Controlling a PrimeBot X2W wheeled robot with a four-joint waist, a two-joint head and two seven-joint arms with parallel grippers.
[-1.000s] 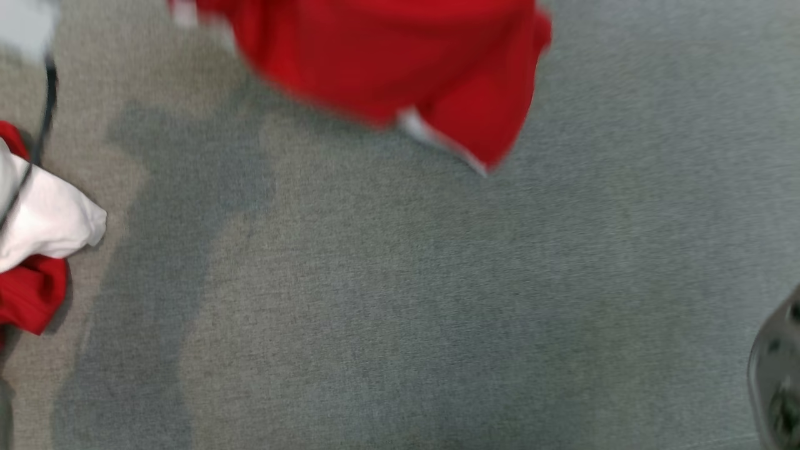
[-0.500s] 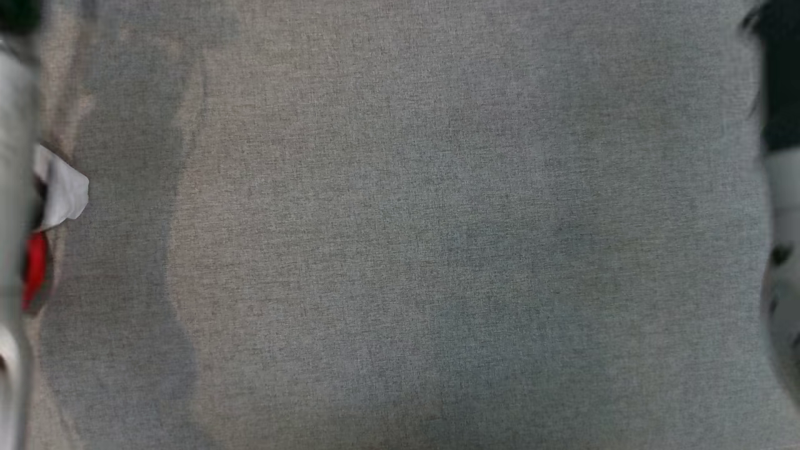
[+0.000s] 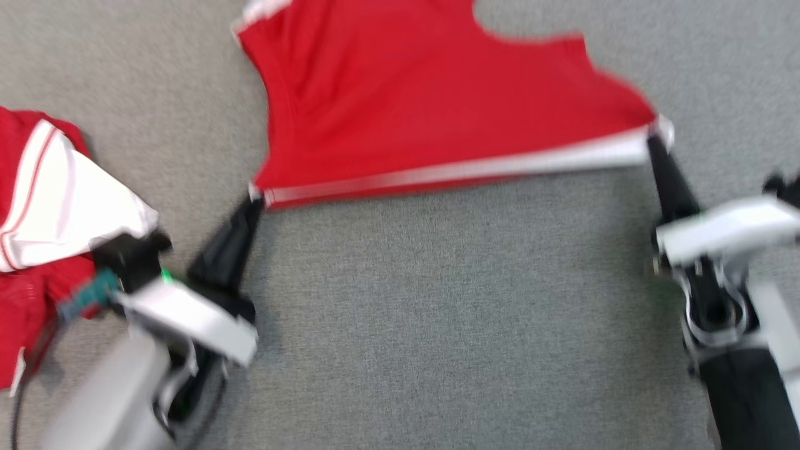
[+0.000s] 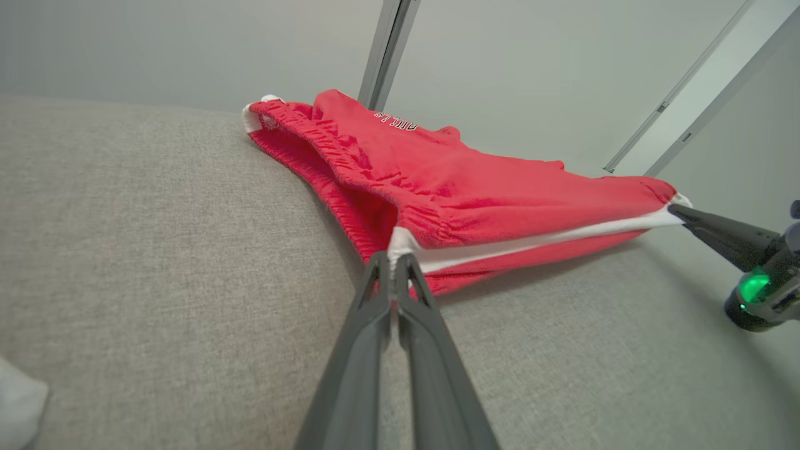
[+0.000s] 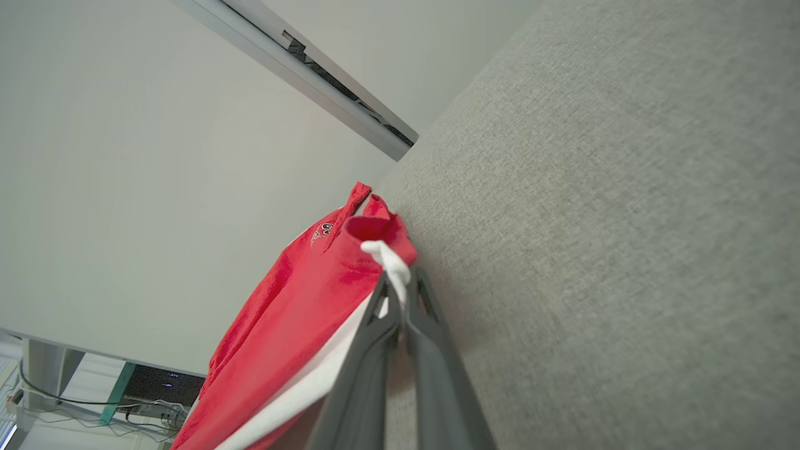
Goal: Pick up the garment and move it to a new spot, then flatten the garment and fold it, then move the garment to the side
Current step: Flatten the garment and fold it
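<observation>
- Pinching one hem corner of the red garment [image 3: 425,106] in the left gripper [image 4: 395,265].
- Clamping the opposite corner in the right gripper [image 5: 400,290].
- Stretched taut, seemingly low over the grey fabric surface [image 3: 437,312].

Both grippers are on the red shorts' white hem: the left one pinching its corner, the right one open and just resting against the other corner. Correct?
Not quite. The right gripper is shut on its corner of the white hem, as the right wrist view shows. The rest holds: the left gripper pinches the other corner of the red shorts.
</observation>
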